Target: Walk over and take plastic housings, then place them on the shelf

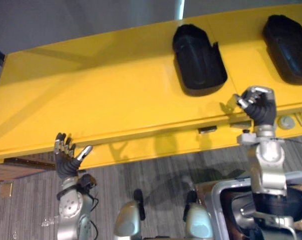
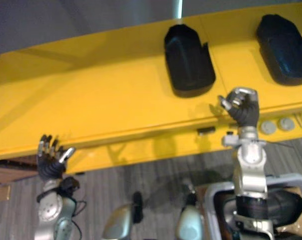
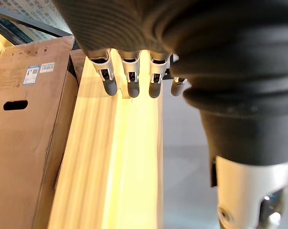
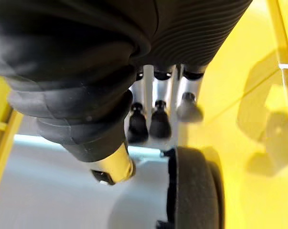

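1. Yellow shelf (image 1: 105, 95) fills the upper half of the frame. One black plastic housing (image 1: 198, 60) lies on it at upper centre, and a second housing (image 1: 288, 47) lies at the upper right, well apart from the first.
2. My right robot hand (image 1: 257, 105) sits right of centre at the shelf's front edge, just below the first housing. Its fingers are curled together and hold nothing.
3. My left robot hand (image 1: 65, 157) hangs at the lower left, just under the shelf's front lip, with its fingers apart, relaxed and empty.
4. A grey crate (image 1: 218, 200) stands at the lower right with something dark inside; I cannot tell what it is.
5. I judge the placing step done for these two housings, since both hands are empty.
6. Next, I'd draw my right arm clear of the shelf edge without nudging the nearer housing, then go for another piece.
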